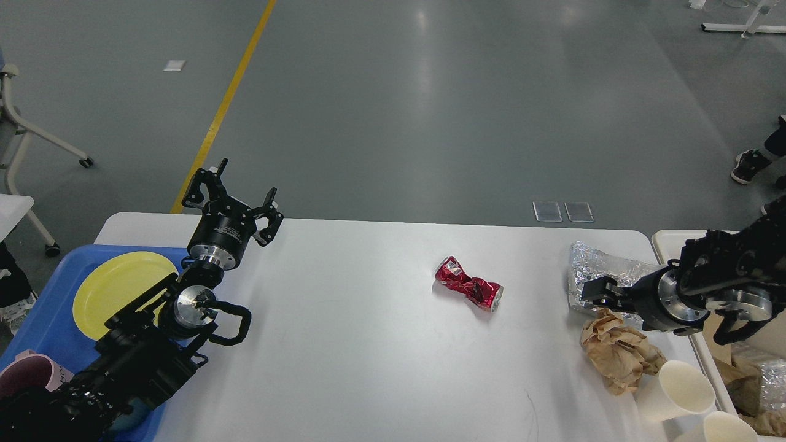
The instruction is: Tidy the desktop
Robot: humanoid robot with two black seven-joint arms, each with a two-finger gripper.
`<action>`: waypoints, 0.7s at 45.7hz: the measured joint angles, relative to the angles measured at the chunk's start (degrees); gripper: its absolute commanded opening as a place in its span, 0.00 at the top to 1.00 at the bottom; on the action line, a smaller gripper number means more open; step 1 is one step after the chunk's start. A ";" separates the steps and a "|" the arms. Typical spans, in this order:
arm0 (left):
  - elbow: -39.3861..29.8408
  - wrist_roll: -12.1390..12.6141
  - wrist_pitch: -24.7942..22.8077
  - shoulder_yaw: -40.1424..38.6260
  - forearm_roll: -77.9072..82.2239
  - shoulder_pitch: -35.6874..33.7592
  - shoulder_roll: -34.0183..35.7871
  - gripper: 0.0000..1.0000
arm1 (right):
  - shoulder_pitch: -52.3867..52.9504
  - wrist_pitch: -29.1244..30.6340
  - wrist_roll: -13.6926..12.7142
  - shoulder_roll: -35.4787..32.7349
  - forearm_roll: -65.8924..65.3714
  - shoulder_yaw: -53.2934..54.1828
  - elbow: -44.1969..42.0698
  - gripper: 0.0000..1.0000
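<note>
The right end effector [599,290], its opening not discernible, is held beside the foil [599,270]; can [469,286], paper [617,350] and cups [675,390] are left on the surface [368,344].

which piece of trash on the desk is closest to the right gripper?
The crumpled foil: the right gripper sits at its near edge. The brown paper wad lies just nearer the camera, and the crushed red can is mid-table.

The robot's black left arm rises from the lower left corner, its black two-finger left gripper [231,191] pointing up and away with fingers spread wide. The black right arm reaches in from the right edge, its dark right gripper [599,290] pointing leftward, finger spacing unclear.
</note>
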 measured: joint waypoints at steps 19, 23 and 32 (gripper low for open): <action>0.00 0.00 0.00 0.00 0.00 0.01 0.00 0.04 | -10.86 -1.68 0.54 1.11 -3.36 -0.65 -10.68 0.00; 0.00 0.00 0.00 0.00 0.00 0.01 0.00 0.04 | -12.30 -1.70 0.55 1.50 -3.36 -0.59 -10.81 0.00; 0.00 0.00 0.00 0.00 0.00 0.03 0.00 0.04 | -14.79 -2.12 0.55 3.69 -2.47 -0.01 -11.10 0.00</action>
